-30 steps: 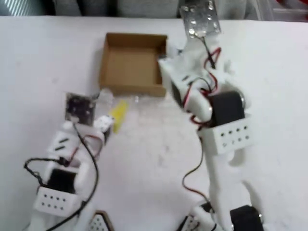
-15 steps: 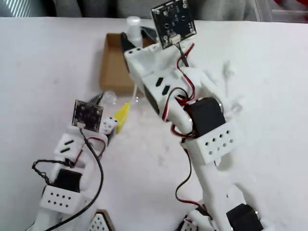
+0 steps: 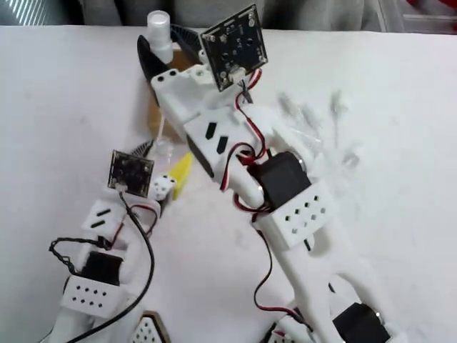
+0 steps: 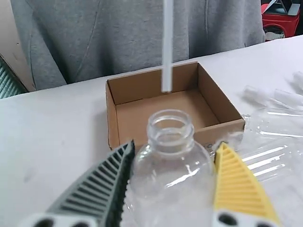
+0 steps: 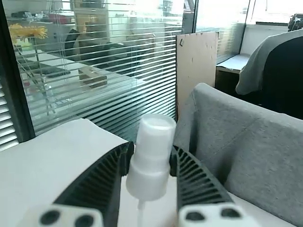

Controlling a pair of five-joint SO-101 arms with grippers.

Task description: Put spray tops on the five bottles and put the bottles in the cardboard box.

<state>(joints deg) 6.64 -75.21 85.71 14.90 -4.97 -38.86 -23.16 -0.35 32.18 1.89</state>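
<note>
A clear bottle (image 4: 171, 163) with an open neck stands just in front of the cardboard box (image 4: 161, 106). My left gripper (image 4: 175, 146) is shut on it, with a grey finger on one side and a yellow finger on the other. In the high view this gripper (image 3: 168, 161) sits near the box's front edge (image 3: 152, 114). My right gripper (image 5: 151, 149) is shut on a white spray top (image 5: 150, 156). It holds the spray top (image 3: 158, 27) high above the box's far left corner. The top's dip tube (image 4: 167, 47) hangs over the box, behind the bottle's neck.
Several clear bottles (image 3: 314, 121) lie on the white table to the right of the box, also seen as bottles (image 4: 279, 118) in the left wrist view. The right arm (image 3: 243, 157) stretches over most of the box. A grey cloth hangs behind the table.
The right arm has swung left from the box's right side and risen, carrying the spray top over the box's far left corner. The left arm has barely moved.
</note>
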